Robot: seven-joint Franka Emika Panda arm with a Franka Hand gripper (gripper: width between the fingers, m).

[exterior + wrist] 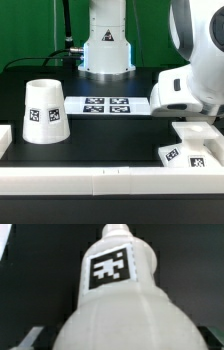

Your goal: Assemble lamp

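Note:
The white bulb (120, 297) fills the wrist view, with a square tag on its neck and its wide body lying between my fingers (33, 336). My gripper (122, 339) is shut on the bulb. In the exterior view the arm's white wrist housing (188, 88) hides the gripper and the bulb. It is behind the low square base (190, 152), which carries tags, at the exterior view's right. The conical shade (45, 110) stands apart, wide end down, at the exterior view's left.
The marker board (108, 104) lies flat in the middle of the black table. A white rail (110, 180) runs along the front edge. The arm's pedestal (105, 50) stands at the back.

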